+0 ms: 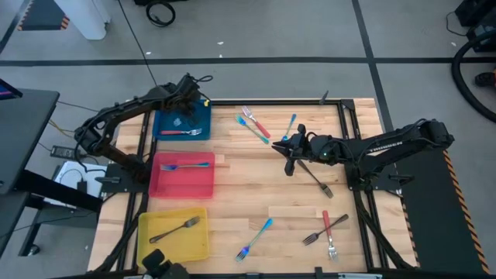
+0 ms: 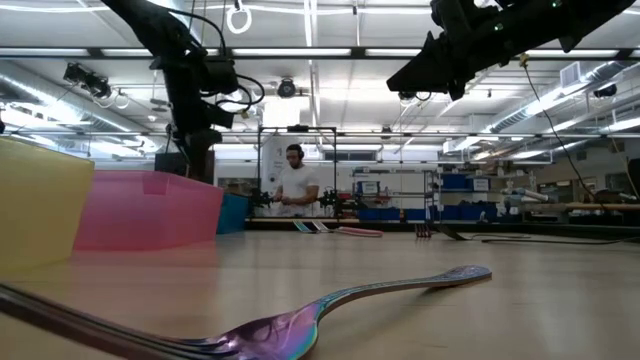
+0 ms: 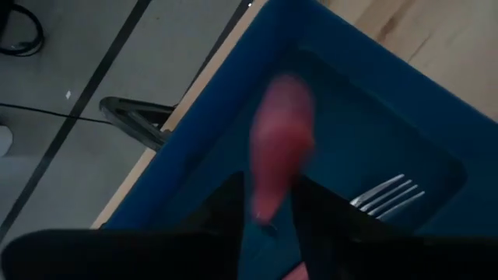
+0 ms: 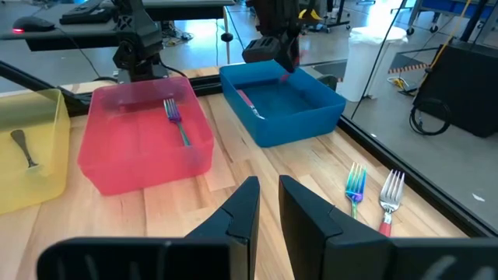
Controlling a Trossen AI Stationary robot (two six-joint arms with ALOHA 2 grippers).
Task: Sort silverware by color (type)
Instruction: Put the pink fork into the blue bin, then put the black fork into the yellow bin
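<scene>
My left gripper [image 3: 270, 187] hangs over the blue tray [image 1: 167, 120] at the table's far left, letting go of a red-handled utensil [image 3: 280, 140] that shows blurred. Another red-handled fork [image 1: 183, 133] lies in that tray. A blue-handled fork [image 1: 184, 165] lies in the red tray [image 1: 183, 184], and a grey fork [image 1: 175, 229] in the yellow tray [image 1: 155, 242]. My right gripper [image 1: 288, 157] hovers mid-table, its fingers a narrow gap apart and holding nothing, beside a dark fork [image 1: 315, 178] lying flat on the wood. My left gripper opens its two fingers to release the red handle, coming from above and pointing down. The utensil drops past the fingertips toward the blue tray's floor. The blur hides its working end.
Loose forks lie on the wood: two far of centre [image 1: 253, 122], a blue one [image 1: 289, 127], a blue one near the front edge [image 1: 254, 239], and a red [image 1: 326, 226] and a grey [image 1: 332, 248] at the near right. A person stands far behind the table [image 2: 296, 185].
</scene>
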